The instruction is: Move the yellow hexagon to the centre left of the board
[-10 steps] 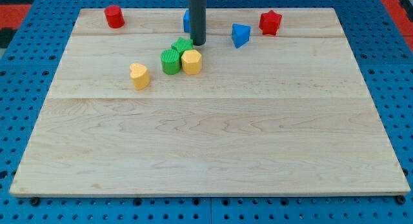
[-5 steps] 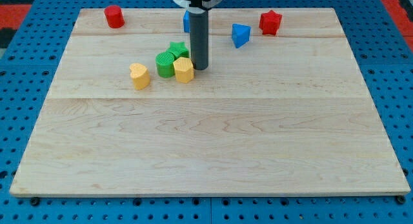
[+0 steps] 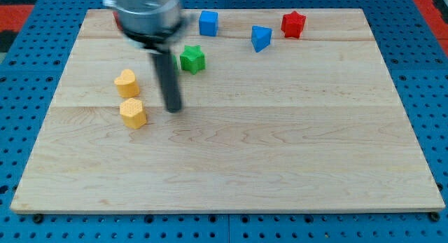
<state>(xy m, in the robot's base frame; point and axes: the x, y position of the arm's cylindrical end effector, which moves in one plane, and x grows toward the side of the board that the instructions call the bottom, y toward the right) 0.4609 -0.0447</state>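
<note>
The yellow hexagon (image 3: 132, 112) lies on the wooden board (image 3: 280, 145) at the left, a little above mid-height. My tip (image 3: 173, 108) rests on the board just right of the hexagon, with a small gap between them. A yellow heart-shaped block (image 3: 126, 82) sits directly above the hexagon. A green star (image 3: 192, 59) lies above and right of my tip. A green round block seen earlier is hidden behind the rod.
A blue cube (image 3: 208, 23), a blue pointed block (image 3: 260, 38) and a red star (image 3: 293, 24) lie along the board's top edge. The arm's blurred head (image 3: 145, 15) covers the top left, where a red block stood.
My tip has swept down and to the left. The yellow hexagon moved left and down with it, the yellow heart shifted left, and the green star still stands beside the green round block.
</note>
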